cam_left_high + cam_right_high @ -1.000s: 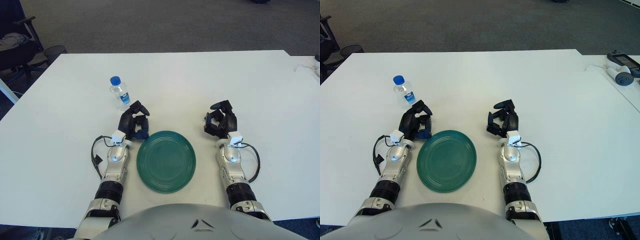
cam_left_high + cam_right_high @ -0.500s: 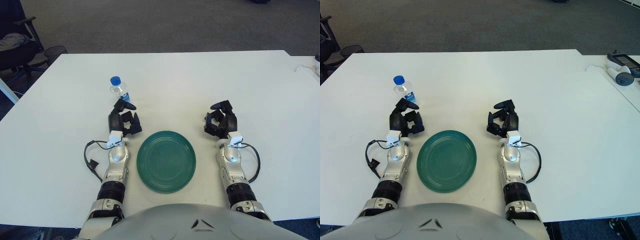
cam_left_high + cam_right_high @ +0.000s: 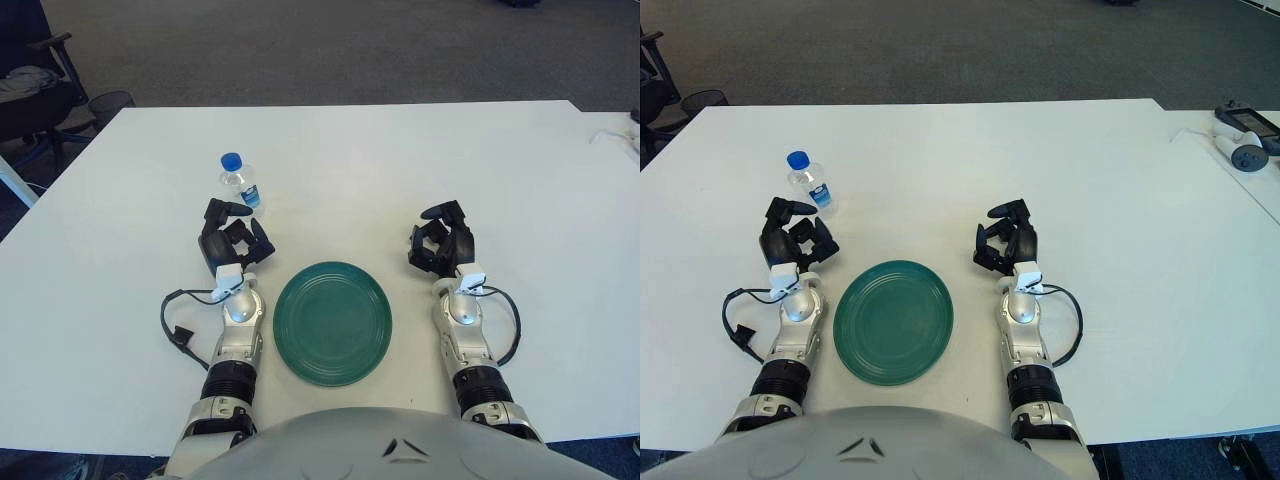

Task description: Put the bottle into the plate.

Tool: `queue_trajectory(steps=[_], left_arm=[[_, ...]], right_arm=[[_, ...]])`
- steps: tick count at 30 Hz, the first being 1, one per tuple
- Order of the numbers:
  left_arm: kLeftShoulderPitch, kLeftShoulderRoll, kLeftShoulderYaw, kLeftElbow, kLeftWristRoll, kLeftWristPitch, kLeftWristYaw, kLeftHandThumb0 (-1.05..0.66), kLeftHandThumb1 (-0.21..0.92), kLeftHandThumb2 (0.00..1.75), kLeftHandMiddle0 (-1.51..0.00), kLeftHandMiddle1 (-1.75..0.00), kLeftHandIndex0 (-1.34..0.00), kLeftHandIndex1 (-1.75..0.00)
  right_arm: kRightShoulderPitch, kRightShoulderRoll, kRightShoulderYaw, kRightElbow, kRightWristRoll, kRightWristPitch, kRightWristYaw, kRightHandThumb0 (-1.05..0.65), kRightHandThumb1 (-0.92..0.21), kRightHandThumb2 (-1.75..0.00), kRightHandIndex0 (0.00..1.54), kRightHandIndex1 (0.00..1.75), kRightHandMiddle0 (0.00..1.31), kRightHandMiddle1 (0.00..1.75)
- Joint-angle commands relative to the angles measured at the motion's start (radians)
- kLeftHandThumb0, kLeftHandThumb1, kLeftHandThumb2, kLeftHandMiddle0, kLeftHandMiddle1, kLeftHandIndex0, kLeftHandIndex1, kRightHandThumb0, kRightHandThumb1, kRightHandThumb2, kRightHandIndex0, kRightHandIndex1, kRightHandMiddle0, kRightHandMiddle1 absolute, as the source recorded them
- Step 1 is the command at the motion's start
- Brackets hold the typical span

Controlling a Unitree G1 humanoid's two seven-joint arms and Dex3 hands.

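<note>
A small clear water bottle (image 3: 240, 186) with a blue cap and blue label stands upright on the white table, left of centre. A round dark green plate (image 3: 332, 321) lies near the table's front edge, with nothing on it. My left hand (image 3: 232, 240) is just in front of the bottle and slightly to its left, left of the plate; its fingers are relaxed and hold nothing. No gap shows between it and the bottle. My right hand (image 3: 443, 240) shows to the right of the plate, fingers loosely curled and holding nothing.
The white table (image 3: 380, 160) stretches far back and to both sides. A controller and white cable (image 3: 1240, 150) lie on a second table at far right. An office chair (image 3: 30, 90) and a waste bin (image 3: 108, 102) stand beyond the left rear corner.
My left hand has swung leftward away from the plate's rim and now sits directly in front of the bottle. The bottle, plate and right hand have not moved.
</note>
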Motion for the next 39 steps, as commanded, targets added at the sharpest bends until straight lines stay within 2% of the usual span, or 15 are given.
queue_trajectory(steps=[1, 13, 22, 31, 39], left_arm=[[0.132, -0.043, -0.009, 0.1, 0.057, -0.04, 0.065, -0.52, 0.21, 1.45, -1.27, -1.75, -0.7, -1.75], [0.196, -0.051, -0.029, 0.065, 0.074, -0.069, 0.096, -0.51, 0.22, 1.44, -1.27, -1.75, -0.69, -1.75], [0.208, -0.043, -0.038, 0.071, 0.08, -0.09, 0.106, -0.5, 0.24, 1.41, -1.26, -1.75, -0.67, -1.75], [0.188, -0.054, -0.03, 0.082, 0.13, -0.074, 0.216, -0.5, 0.24, 1.4, -1.26, -1.75, -0.67, -1.75], [0.155, -0.052, -0.047, 0.109, 0.175, -0.028, 0.321, -0.48, 0.29, 1.35, -1.26, -1.75, -0.63, -1.75]], right_arm=[[0.259, 0.037, 0.029, 0.14, -0.021, 0.027, 0.004, -0.01, -0.41, -1.2, 0.58, 1.71, 0.32, 1.71], [0.264, 0.032, 0.034, 0.135, -0.017, 0.015, 0.012, -0.01, -0.41, -1.21, 0.58, 1.73, 0.3, 1.71], [0.254, 0.031, 0.03, 0.149, -0.004, 0.002, 0.031, -0.01, -0.42, -1.19, 0.6, 1.67, 0.28, 1.74], [0.243, 0.025, 0.022, 0.152, 0.006, 0.017, 0.049, -0.01, -0.43, -1.16, 0.62, 1.62, 0.28, 1.74], [0.237, 0.022, 0.011, 0.151, 0.019, 0.023, 0.069, -0.01, -0.41, -1.21, 0.58, 1.72, 0.28, 1.75]])
